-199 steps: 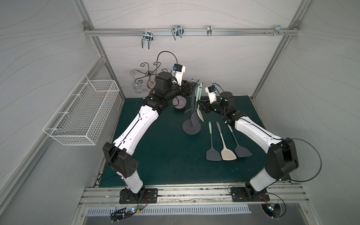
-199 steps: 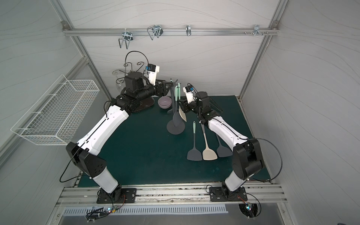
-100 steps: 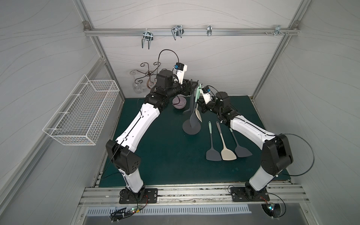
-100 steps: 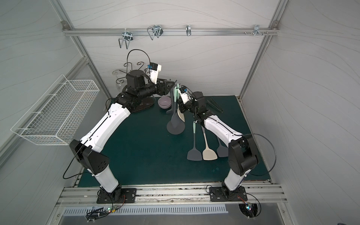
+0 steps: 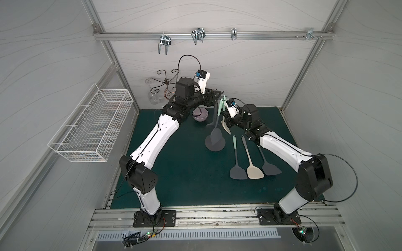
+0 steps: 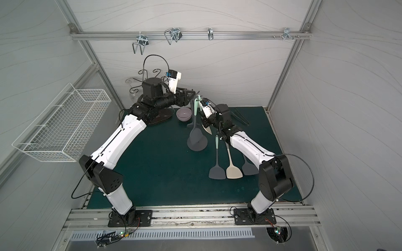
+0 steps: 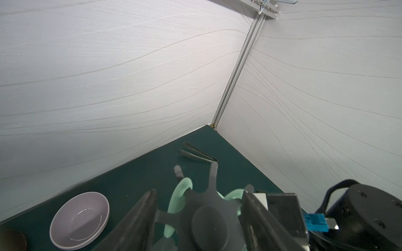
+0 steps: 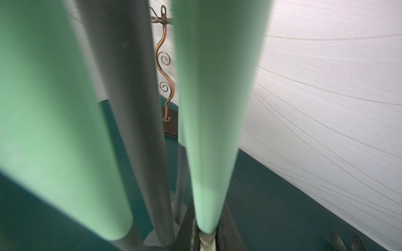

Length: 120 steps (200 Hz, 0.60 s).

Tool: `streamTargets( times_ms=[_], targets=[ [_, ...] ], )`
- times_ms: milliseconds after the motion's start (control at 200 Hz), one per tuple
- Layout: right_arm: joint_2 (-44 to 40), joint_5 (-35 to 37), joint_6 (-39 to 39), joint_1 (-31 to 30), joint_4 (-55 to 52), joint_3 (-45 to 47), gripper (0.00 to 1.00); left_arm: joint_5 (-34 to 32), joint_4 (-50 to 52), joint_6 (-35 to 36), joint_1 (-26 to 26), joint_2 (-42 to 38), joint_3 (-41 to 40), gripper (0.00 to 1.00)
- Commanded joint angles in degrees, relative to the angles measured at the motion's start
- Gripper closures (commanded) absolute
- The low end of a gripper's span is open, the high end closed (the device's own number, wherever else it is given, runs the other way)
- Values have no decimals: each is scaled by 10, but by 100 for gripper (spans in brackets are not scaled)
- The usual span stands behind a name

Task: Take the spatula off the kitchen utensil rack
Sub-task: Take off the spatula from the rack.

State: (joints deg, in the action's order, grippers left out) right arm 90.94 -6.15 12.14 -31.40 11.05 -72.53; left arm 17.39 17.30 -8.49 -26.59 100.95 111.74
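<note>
Green mat (image 5: 185, 173), white-walled cell: right gripper (image 5: 226, 119) is clamped at the neck of the mint-handled, cream-bladed spatula (image 5: 225, 128). The spatula hangs from the crown of the kitchen utensil rack (image 5: 212, 147), which stands mid-mat, and a grey turner (image 5: 216, 134) hangs from the same crown. Left gripper (image 7: 199, 195) has jaws apart, straddling that crown; three more spatulas (image 5: 254, 172) lie flat on the mat near the right arm, and a lilac bowl (image 5: 200, 115) sits behind the rack.
</note>
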Motion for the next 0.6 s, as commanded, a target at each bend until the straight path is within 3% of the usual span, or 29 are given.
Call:
streamTargets(
  times_ms=[0, 595],
  targets=[
    [-46, 16, 10, -7, 34, -7, 100, -33, 12, 14, 0, 12, 18, 35],
    [-86, 96, -55, -5, 33, -13, 100, -74, 59, 31, 0, 29, 18, 35]
  ],
)
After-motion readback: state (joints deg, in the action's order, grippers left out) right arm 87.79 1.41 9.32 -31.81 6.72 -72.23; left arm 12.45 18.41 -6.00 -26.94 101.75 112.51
